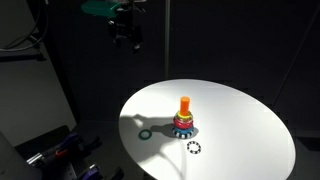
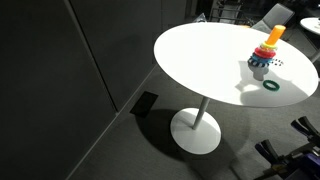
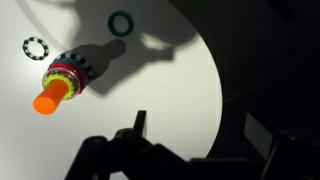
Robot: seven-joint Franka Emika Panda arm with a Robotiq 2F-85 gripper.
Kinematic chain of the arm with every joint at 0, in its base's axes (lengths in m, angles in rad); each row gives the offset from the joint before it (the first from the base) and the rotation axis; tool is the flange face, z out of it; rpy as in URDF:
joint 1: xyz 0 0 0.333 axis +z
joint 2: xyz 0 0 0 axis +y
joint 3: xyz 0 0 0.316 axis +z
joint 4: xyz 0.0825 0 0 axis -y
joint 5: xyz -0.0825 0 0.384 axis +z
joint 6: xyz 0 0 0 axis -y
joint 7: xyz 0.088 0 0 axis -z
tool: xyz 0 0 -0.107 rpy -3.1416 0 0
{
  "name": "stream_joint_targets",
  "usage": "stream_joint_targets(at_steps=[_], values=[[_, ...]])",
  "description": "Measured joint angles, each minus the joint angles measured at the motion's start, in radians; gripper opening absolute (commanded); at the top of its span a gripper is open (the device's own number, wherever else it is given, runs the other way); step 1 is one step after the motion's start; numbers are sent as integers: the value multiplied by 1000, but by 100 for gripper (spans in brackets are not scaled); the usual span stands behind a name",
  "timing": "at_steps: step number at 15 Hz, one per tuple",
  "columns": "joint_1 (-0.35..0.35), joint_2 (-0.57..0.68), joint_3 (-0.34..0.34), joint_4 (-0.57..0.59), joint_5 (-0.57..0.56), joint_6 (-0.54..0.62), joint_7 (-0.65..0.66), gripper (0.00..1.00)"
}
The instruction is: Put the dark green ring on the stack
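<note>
The dark green ring [image 1: 146, 133] lies flat on the round white table [image 1: 240, 110], left of the stack; it also shows in the other exterior view [image 2: 271, 86] and the wrist view [image 3: 120, 22]. The stack [image 1: 184, 120] is an orange peg over red, yellow and blue rings, seen in both exterior views [image 2: 266, 55] and the wrist view [image 3: 62, 82]. My gripper [image 1: 127, 38] hangs high above the table's far left edge, open and empty; in the wrist view [image 3: 200, 130] its dark fingers are spread apart.
A white-and-black checkered ring [image 1: 193, 148] lies in front of the stack, also in the wrist view [image 3: 35, 47]. The table stands on a white pedestal base [image 2: 196, 131]. Dark walls and equipment [image 1: 45, 150] surround it.
</note>
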Motion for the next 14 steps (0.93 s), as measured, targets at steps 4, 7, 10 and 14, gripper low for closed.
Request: stream_joint_targets(at_steps=[4, 7, 10, 14], values=[[-19, 66, 12, 0, -19, 11, 32, 100], [-32, 130, 17, 1, -36, 30, 53, 100], [-40, 197, 24, -1, -58, 73, 78, 100], [-46, 282, 34, -17, -80, 154, 117, 100]])
